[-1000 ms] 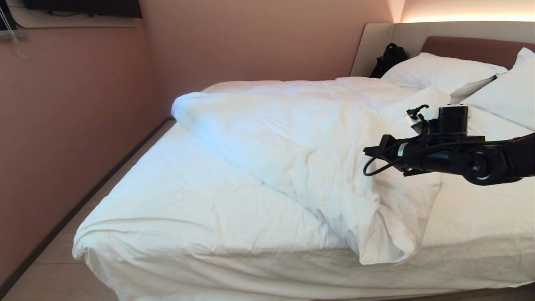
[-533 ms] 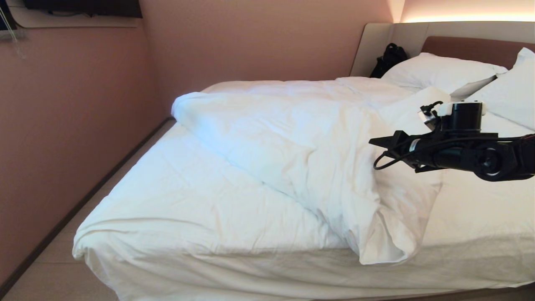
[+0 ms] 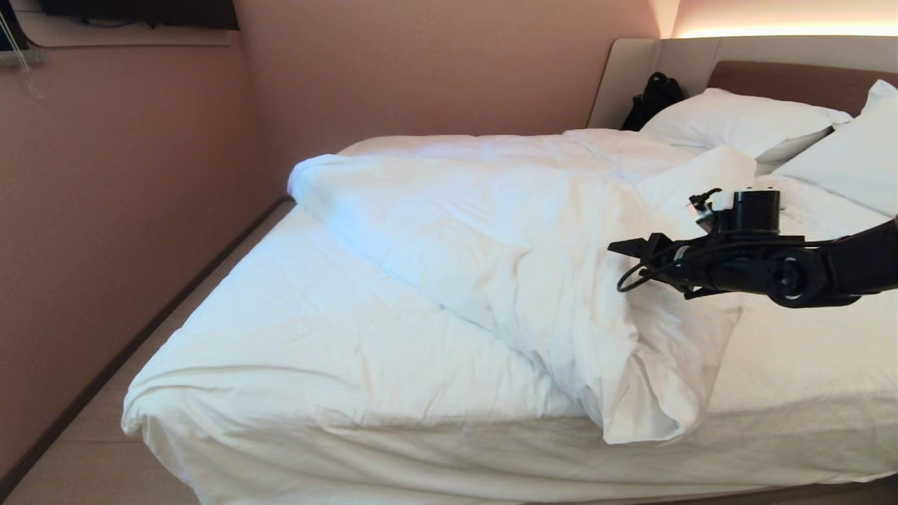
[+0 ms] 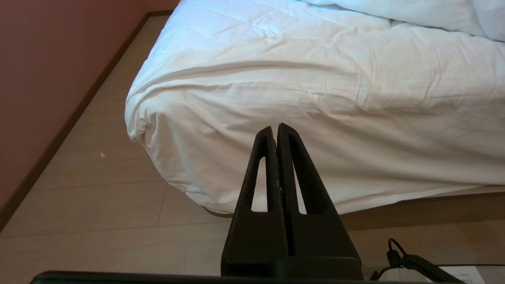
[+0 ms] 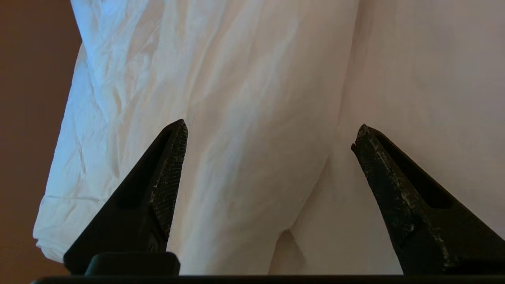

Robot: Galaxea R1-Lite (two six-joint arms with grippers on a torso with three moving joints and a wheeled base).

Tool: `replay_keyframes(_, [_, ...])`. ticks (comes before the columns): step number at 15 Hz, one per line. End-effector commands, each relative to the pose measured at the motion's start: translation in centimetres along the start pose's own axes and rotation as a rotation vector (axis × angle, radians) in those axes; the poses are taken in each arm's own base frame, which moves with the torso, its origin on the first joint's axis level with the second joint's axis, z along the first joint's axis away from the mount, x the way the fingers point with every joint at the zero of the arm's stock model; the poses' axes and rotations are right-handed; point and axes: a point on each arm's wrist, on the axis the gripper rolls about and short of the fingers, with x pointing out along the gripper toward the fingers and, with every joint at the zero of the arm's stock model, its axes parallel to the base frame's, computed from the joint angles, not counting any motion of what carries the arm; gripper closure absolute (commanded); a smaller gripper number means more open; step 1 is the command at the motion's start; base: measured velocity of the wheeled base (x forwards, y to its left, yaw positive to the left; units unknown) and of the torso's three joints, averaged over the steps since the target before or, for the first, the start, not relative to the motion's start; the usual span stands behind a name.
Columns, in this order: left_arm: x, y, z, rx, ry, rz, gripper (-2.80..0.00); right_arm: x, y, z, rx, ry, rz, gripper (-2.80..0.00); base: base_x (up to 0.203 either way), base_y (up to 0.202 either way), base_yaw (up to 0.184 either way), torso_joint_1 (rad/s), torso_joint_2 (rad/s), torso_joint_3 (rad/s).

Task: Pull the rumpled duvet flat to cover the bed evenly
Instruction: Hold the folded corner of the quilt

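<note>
- The right gripper point(image 5: 268, 130) hangs over the folded-back duvet, its two black jaws spread wide with nothing between them; only white cloth shows in the gap.
- In the head view the right gripper point(image 3: 631, 249) reaches in from the bed's right side, over the middle of the mattress, just above the fold.
- The left gripper point(image 4: 275, 132) is parked low off the near side of the bed, jaws pressed together and empty, pointing at the draped side edge.
- The duvet point(image 3: 491, 238) is white, puffy and creased. Its upper layer is thrown back diagonally, running from the far left edge of the bed point(image 3: 231, 245) down to a loose flap point(image 3: 652, 400) that hangs over the near side edge.
- The pillows point(image 3: 736, 119) lie at the headboard point(image 3: 786, 77) end, apart from the fold.
- Judgement: the duvet looks soft, light and limp, so it should bunch and drag rather than slide as one piece.
- Judgement: the best hold is probably a deep pinch on the thick folded rim or the loose corner flap, since a shallow pinch may catch only the top cloth layer and slip.
</note>
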Motion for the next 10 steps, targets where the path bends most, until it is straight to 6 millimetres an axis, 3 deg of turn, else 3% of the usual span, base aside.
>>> replay_keyframes(1, [0.0,0.0,0.0,0.0,0.0,0.0,0.0,1.8,-1.0,-0.6,0.011,0.022,-0.007,-2.8,0.0,0.0,0.0,0.0,0.0,0.0])
replay_keyframes(6, [0.0,0.0,0.0,0.0,0.001,0.0,0.0,3.8,-1.0,-1.2,0.007,0.041,0.005,-2.8,0.0,0.0,0.0,0.0,0.0,0.0])
replay_keyframes(10, [0.0,0.0,0.0,0.0,0.001,0.0,0.0,5.0,1.0,-2.4,0.0,0.072,0.051,-2.8,0.0,0.0,0.0,0.0,0.0,0.0])
